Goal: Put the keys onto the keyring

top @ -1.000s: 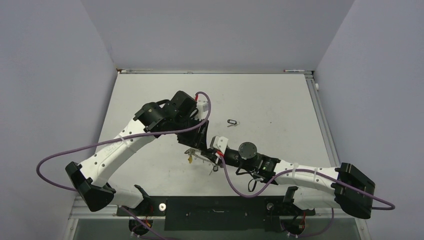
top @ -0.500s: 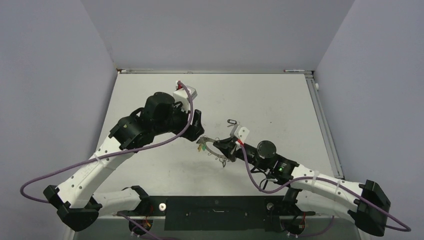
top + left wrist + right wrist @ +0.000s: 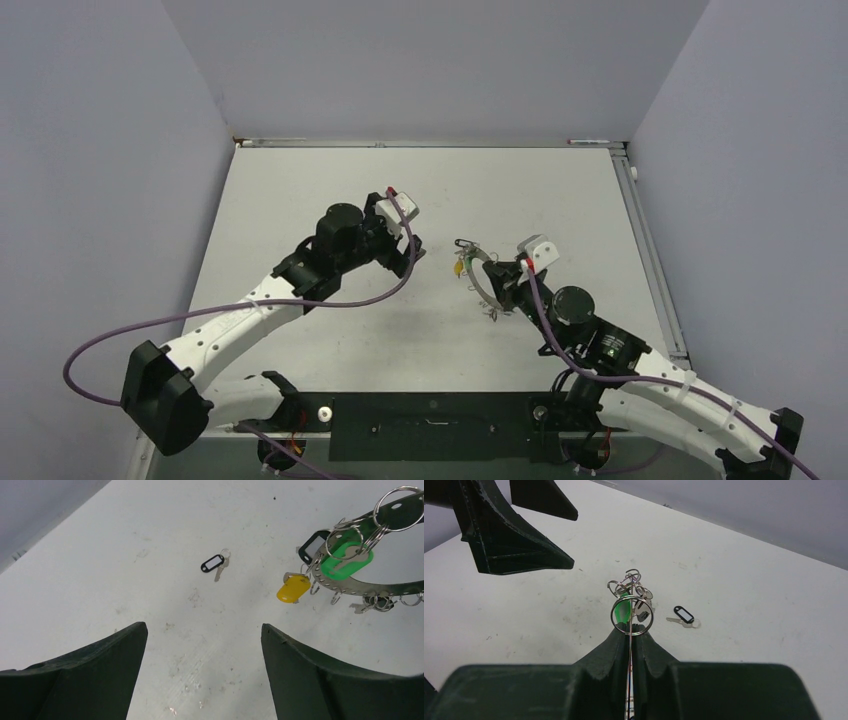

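Note:
My right gripper [image 3: 503,284] is shut on the keyring [image 3: 479,276], a flat grey ring held edge-on above the table [image 3: 560,200]. In the right wrist view the ring [image 3: 630,611] stands between my closed fingers [image 3: 644,647]. Keys with green [image 3: 346,563], yellow [image 3: 293,588] and black [image 3: 311,545] tags hang from the ring's band [image 3: 370,587]. One loose key with a black tag [image 3: 214,564] lies flat on the table, just behind the ring [image 3: 464,243] [image 3: 684,615]. My left gripper [image 3: 203,626] is open and empty, hovering left of the ring [image 3: 412,256].
Purple cables trail from both arms [image 3: 200,315]. Grey walls close in the table on three sides, with a metal rail [image 3: 650,250] along its right edge. The left gripper's fingers [image 3: 514,545] hang at the upper left of the right wrist view.
My right arm has carried the keyring right and away from the near edge, close to the loose black-tagged key. My left gripper has drawn apart from the ring, open.

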You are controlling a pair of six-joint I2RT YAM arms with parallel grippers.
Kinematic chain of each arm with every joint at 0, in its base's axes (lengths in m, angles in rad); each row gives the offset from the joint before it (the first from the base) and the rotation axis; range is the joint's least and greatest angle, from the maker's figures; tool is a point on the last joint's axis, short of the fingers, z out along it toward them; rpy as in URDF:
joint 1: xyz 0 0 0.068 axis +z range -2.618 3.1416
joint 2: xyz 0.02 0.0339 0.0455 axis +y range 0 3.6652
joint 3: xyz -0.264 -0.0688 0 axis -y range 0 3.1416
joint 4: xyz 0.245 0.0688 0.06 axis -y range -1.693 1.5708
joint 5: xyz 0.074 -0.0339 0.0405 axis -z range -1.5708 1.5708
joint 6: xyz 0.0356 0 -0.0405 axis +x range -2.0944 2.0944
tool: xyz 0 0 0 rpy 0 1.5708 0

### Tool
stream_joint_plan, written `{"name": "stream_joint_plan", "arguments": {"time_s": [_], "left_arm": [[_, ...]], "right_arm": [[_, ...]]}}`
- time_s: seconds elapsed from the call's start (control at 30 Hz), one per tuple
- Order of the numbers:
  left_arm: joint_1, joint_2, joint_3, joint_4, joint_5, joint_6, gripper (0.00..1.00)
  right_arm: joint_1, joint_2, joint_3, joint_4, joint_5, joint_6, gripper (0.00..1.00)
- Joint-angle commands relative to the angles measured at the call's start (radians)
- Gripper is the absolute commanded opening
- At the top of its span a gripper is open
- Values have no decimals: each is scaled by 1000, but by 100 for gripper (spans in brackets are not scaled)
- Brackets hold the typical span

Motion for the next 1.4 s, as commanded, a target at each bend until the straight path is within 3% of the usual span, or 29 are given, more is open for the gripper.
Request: {"name": "stream_joint_plan", "arguments": {"time_s": [0.0,0.17,0.33,0.5,0.6,0.73,1.0,1.37], "left_arm": [[58,54,-31,328,242,80,79],[102,53,-2,409,457,50,68],[80,-44,86,165,627,238,56],[-29,-161,159,-175,544,630,61],[-84,-215,196,-322,481,759,62],[-116,-268,215,-431,483,863,50],[-265,-339,164,-483,332,931,44],[-361,-372,108,-484,268,948,41]], "right_arm": [[-10,-76,72,-86,104,30,5],[-10,-110,131,-167,1,15,5],[-9,-84,201,-260,-171,15,5],[-11,-7,264,-292,-414,14,5],[-11,56,292,-294,-548,17,5],[-12,125,308,-255,-737,20,5],[-15,263,357,-153,-1008,38,5],[-16,326,347,-32,-1108,116,5]]}}
